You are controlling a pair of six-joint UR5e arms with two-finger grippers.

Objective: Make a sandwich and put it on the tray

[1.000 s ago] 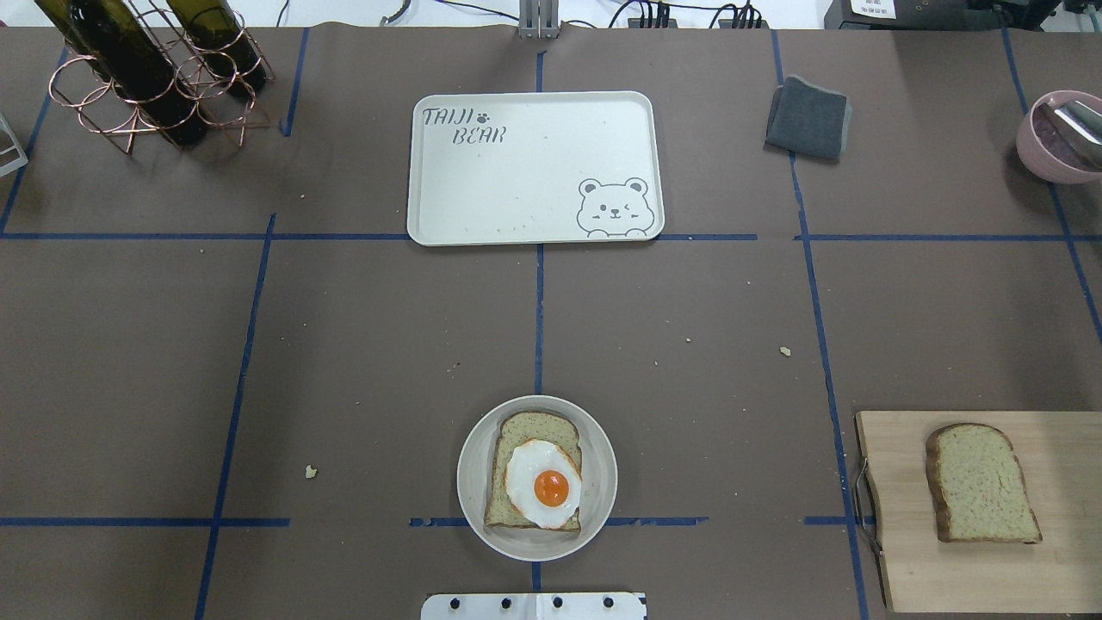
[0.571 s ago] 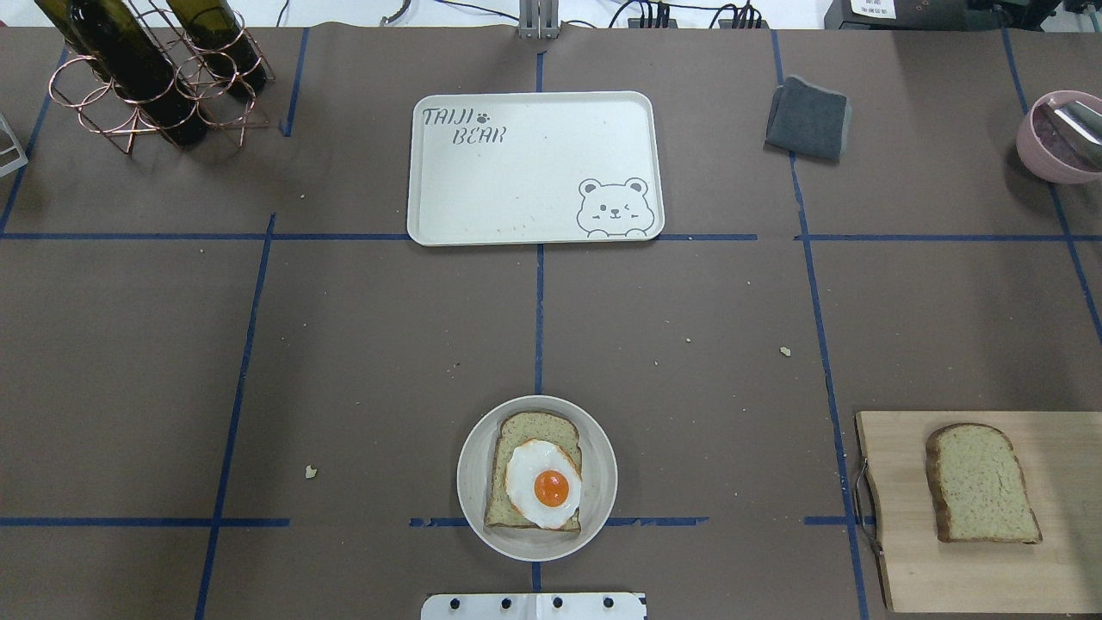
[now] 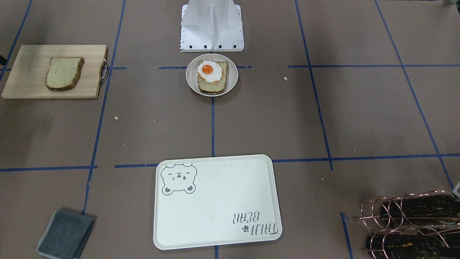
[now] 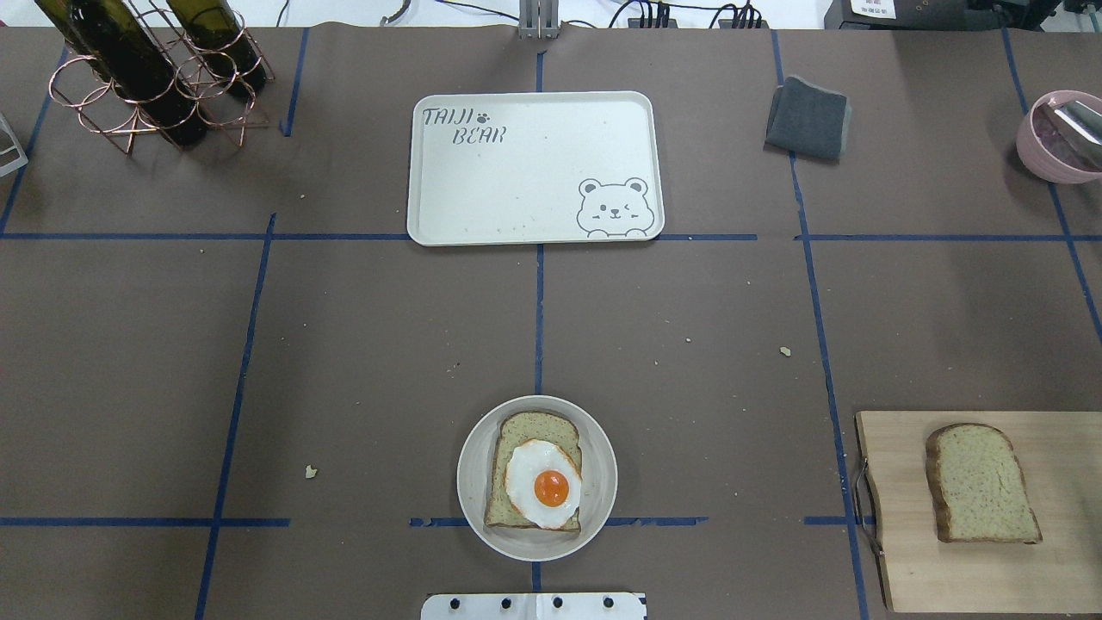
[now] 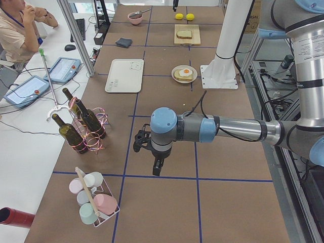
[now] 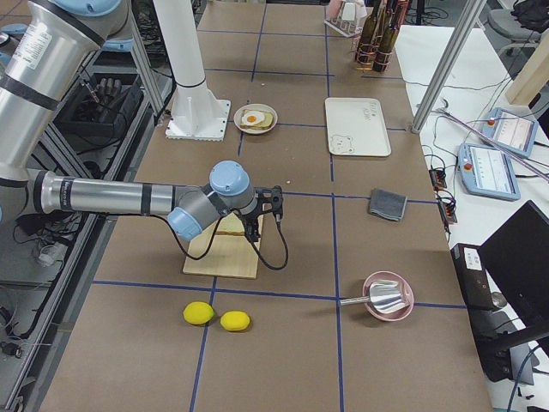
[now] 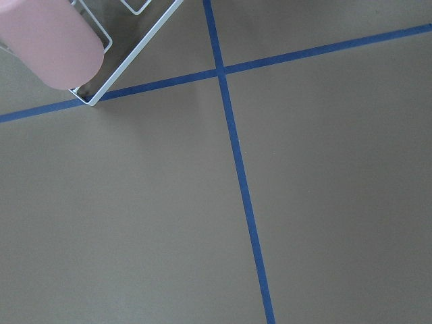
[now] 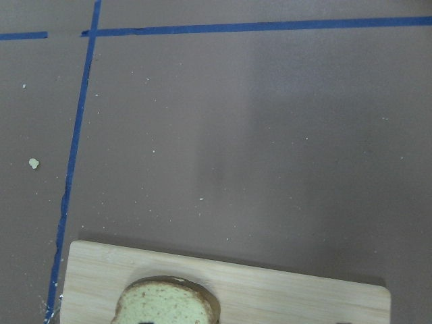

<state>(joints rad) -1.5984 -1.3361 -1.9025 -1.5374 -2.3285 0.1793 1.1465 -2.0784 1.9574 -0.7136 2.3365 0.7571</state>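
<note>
Though finger state of left gripper (image 5: 157,169) cannot be told and right gripper (image 6: 257,227) is mostly open, orange-yolked egg (image 4: 543,483) tops tan slice (image 4: 527,428).

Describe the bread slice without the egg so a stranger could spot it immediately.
Find the wooden cutting board with a metal handle, at the robot's near right. The bread slice lies flat on it, alone. The other slice sits on a round plate under a fried egg.
</note>
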